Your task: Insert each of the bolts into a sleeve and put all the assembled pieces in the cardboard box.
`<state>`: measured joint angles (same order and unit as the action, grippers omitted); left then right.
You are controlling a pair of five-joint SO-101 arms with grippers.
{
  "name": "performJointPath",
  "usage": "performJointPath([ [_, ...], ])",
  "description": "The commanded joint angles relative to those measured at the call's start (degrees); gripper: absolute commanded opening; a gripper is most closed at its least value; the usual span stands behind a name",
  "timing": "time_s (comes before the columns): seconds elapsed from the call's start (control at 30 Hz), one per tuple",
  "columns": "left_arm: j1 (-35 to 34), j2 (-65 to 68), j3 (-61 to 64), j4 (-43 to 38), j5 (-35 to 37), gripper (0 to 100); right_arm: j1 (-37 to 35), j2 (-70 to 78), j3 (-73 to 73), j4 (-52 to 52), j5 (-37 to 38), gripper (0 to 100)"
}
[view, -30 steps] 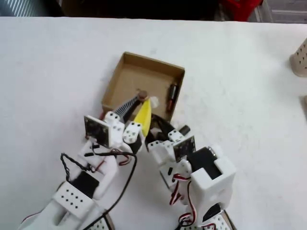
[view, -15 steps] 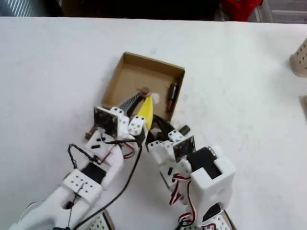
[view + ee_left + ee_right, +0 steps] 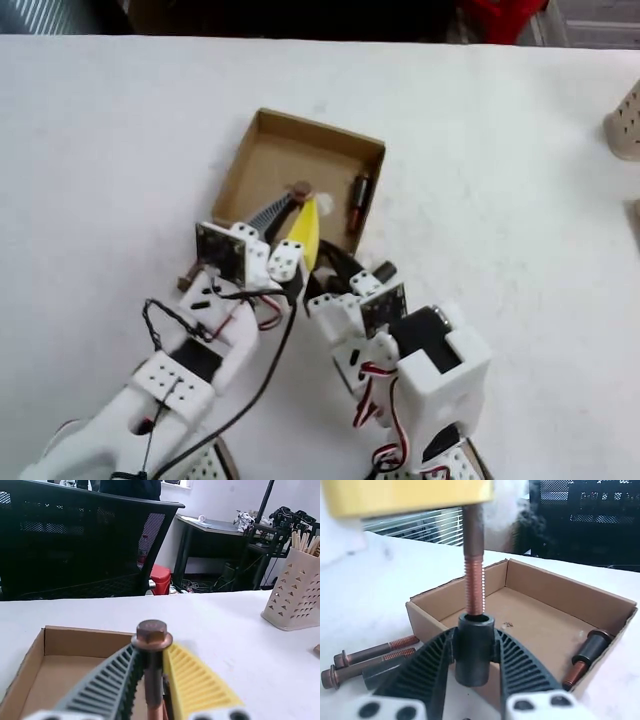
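My left gripper (image 3: pixel 297 200), with one grey and one yellow finger, is shut on a copper bolt (image 3: pixel 152 632) held head up over the near edge of the cardboard box (image 3: pixel 300 130). Directly under it my right gripper (image 3: pixel 475 655), with black fingers, is shut on a black sleeve (image 3: pixel 475 647) held upright. The bolt's threaded end (image 3: pixel 474 587) is just above the sleeve's top opening. One assembled bolt and sleeve (image 3: pixel 358 198) lies along the box's right wall, the same assembled piece (image 3: pixel 587 655) in the right wrist view.
Two loose bolts (image 3: pixel 367 660) and a loose sleeve (image 3: pixel 377 672) lie on the white table beside the box, under the left arm. A beige perforated holder (image 3: pixel 625 120) stands at the table's right edge. A black chair (image 3: pixel 75 540) is behind the table.
The left arm shifted slightly right and toward the box with the bolt, then held still. The right arm has stayed in place.
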<state>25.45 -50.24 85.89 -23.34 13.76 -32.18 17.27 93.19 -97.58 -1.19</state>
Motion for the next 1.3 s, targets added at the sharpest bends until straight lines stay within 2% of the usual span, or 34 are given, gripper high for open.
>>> performJointPath([
  [0.0,1.9,0.0,-3.0,0.7,0.4,2,-0.4,-2.2,0.4,0.1,-0.2,1.6],
  [0.47,3.0,0.0,-3.0,4.7,0.4,2,-0.3,-2.2,0.4,0.1,-0.2,1.6],
  [0.67,2.6,-1.0,-3.3,11.5,0.2,2,0.0,-2.2,0.4,0.1,-0.2,1.6],
  [0.83,3.0,-7.1,-3.0,22.2,0.0,2,0.0,-2.2,0.4,0.0,-0.2,1.6],
  [0.93,3.0,-11.0,-2.7,25.6,0.4,2,0.0,-2.2,0.4,0.0,-0.2,1.6],
  [1.27,4.7,-14.5,3.0,23.1,0.0,2,0.0,-2.2,0.4,0.0,-0.2,1.6],
])
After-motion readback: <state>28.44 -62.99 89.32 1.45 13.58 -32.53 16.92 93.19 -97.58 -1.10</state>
